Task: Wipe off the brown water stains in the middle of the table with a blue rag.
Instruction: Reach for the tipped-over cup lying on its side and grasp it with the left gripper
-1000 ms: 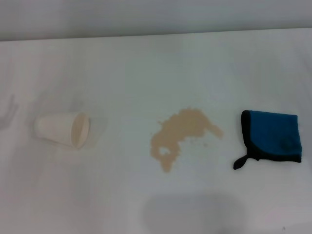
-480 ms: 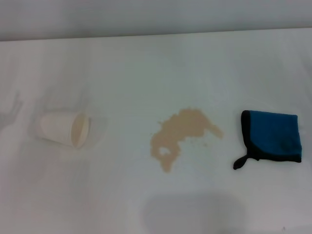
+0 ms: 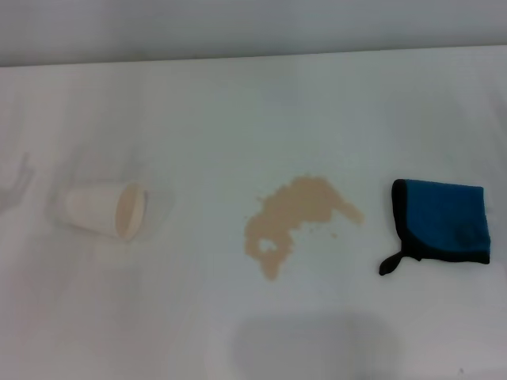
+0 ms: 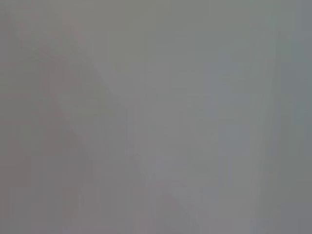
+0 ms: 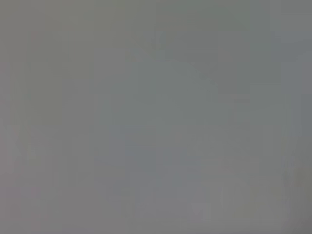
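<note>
The brown water stains [image 3: 295, 218] form an irregular tan blotch with a small pale hole in the middle of the white table [image 3: 253, 103]. To its right lies the blue rag [image 3: 443, 222], flat, with black edging and a black loop tab pointing toward the near left. No gripper or arm shows in the head view. Both wrist views are plain grey and show no fingers and no objects.
A white paper cup [image 3: 105, 210] lies on its side at the left of the table, its mouth facing right. The table's far edge runs across the top of the head view. A faint shadow falls on the tabletop at the far left.
The paper cup has not moved, but the faint shadow at the far left has shifted. The stain and the rag have not moved.
</note>
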Tool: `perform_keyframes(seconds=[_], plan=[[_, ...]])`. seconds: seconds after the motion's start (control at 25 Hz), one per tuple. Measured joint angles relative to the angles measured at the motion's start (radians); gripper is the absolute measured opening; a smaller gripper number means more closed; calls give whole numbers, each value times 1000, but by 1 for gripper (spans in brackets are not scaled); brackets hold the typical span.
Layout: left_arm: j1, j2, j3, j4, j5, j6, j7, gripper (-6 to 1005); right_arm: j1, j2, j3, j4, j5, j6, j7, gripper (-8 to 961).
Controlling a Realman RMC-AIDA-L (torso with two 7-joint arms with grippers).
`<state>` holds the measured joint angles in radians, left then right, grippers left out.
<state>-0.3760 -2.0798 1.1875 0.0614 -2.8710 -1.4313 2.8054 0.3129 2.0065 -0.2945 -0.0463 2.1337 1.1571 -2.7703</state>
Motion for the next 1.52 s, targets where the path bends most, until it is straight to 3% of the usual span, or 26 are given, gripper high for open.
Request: perform_keyframes(seconds=[0.08,0.24,0.4,0.56,0.8,0.84,0.92,1.0,1.04,1.16,1.36,1.52], plan=[[8,8,1,1,22,-3,-63,876,0,0,0,0,0,2,0,777],[37,55,1,44,151,5,-275,876,1,0,0,-1,0,2,-1,777],[88,94,2,160,325,19,-365,876,3,0,0,-3,0,3,-5,777],[137,150,-6,321,518,72,-559,875,3,0,0,-6,0,-1,-8,777],[146,241,-15,503,824,131,-878,875,5,0,0,-6,0,-3,-9,778],[146,241,-15,503,824,131,-878,875,6,0,0,-6,0,-7,-9,778],[118,268,-68,587,1041,139,-1035,875,9,0,0,-6,0,-21,-9,778],[102,268,-108,625,1140,136,-1087,875,11,0,0,-9,0,-38,-9,778],[87,260,-157,675,1254,128,-1136,875,11,0,0,-11,0,-43,-9,778],[64,230,-222,787,1426,104,-1196,876,11,0,0,-17,0,-47,-9,778],[-3,192,-239,957,1683,65,-1295,875,11,0,9,-22,7,-47,-8,778],[-114,198,-241,965,1867,-13,-1384,876,14,0,23,-23,12,-52,-6,778]])
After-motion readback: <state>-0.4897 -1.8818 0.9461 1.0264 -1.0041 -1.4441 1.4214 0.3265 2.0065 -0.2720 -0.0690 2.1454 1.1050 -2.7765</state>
